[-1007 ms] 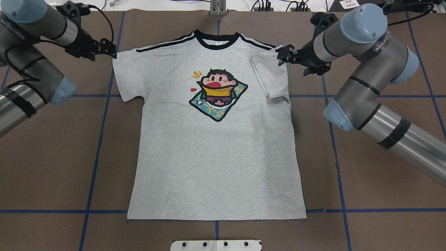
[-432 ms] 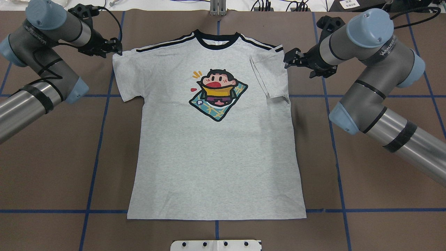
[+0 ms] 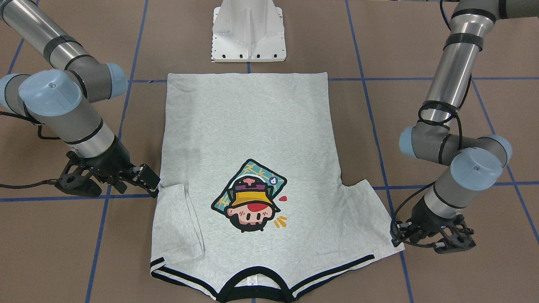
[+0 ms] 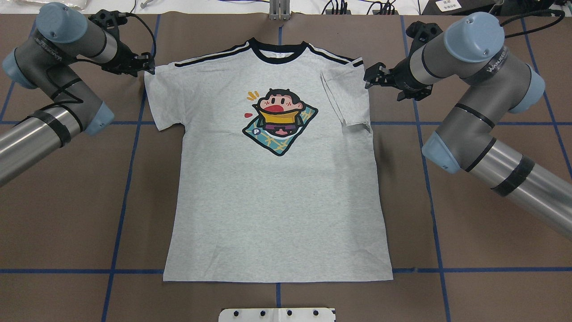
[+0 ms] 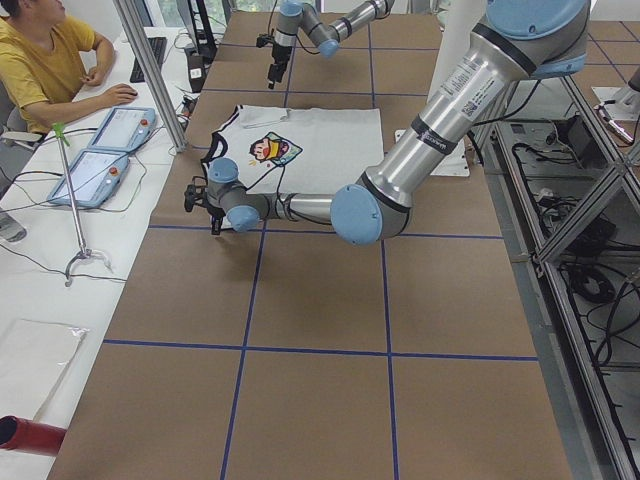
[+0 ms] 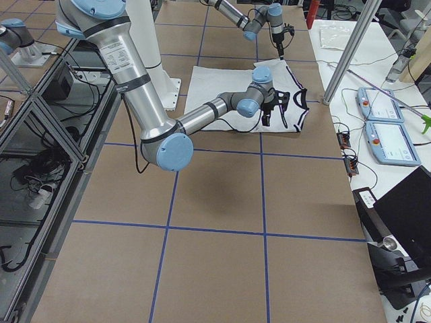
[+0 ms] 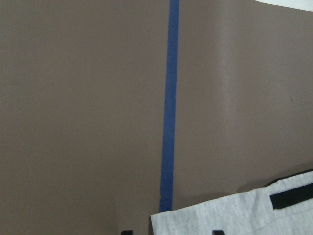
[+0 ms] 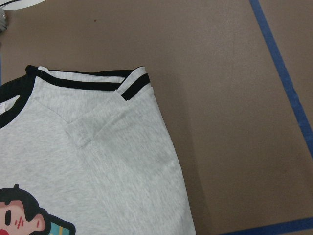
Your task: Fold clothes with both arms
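The grey T-shirt lies flat, print up, collar at the far side. Its right sleeve is folded in over the body; the left sleeve lies spread out. My left gripper is open at that sleeve's far outer corner. In the left wrist view the sleeve corner lies between the two fingertips. My right gripper is open and empty, just off the shirt's right edge beside the folded sleeve. The right wrist view shows the striped shoulder but no fingers.
The shirt lies on brown table paper with blue tape lines. The white pedestal stands just behind the hem. In the exterior left view an operator sits at a side table with control tablets and a metal pole.
My left gripper moved right to the left sleeve's far corner. My right gripper shifted only slightly to the right, still by the folded sleeve's edge. The shirt has not moved.
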Controlling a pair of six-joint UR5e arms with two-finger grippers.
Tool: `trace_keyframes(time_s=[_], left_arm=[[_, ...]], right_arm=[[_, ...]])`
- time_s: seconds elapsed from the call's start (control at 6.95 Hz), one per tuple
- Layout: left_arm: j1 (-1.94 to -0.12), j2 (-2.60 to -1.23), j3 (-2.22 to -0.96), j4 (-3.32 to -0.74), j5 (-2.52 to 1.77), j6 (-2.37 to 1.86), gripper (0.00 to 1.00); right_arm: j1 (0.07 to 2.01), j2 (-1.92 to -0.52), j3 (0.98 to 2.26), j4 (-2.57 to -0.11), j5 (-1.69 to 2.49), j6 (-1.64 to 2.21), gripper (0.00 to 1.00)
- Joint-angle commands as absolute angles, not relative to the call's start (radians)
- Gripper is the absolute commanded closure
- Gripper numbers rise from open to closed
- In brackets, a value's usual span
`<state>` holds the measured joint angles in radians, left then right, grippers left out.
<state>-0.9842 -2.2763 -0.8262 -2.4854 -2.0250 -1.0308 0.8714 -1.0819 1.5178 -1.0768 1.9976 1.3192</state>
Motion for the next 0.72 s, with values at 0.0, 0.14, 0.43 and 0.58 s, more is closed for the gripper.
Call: trace_keyframes(time_s=[0.0,0.14,0.43,0.58], left_arm=[[-0.980,-2.283,-0.813,-2.494,-2.025,-1.031,0.53],[-0.979,-2.286,-0.813,-2.496,-2.025,-1.031,0.64],[-0.979,-2.287,-0.813,-2.494,-2.023,-1.031,1.00],[-0.977,-2.286,-0.813,-2.494,-2.023,-1.029,1.00]], right_arm=[[0.871,-1.081,1.517,-1.077,1.999,1.319,0.00],[0.871,-1.081,1.517,-1.077,1.999,1.319,0.00],[0.871,-1.080,1.517,-1.077,1.999,1.319,0.00],[0.870,-1.080,1.516,-1.075,1.999,1.319,0.00]])
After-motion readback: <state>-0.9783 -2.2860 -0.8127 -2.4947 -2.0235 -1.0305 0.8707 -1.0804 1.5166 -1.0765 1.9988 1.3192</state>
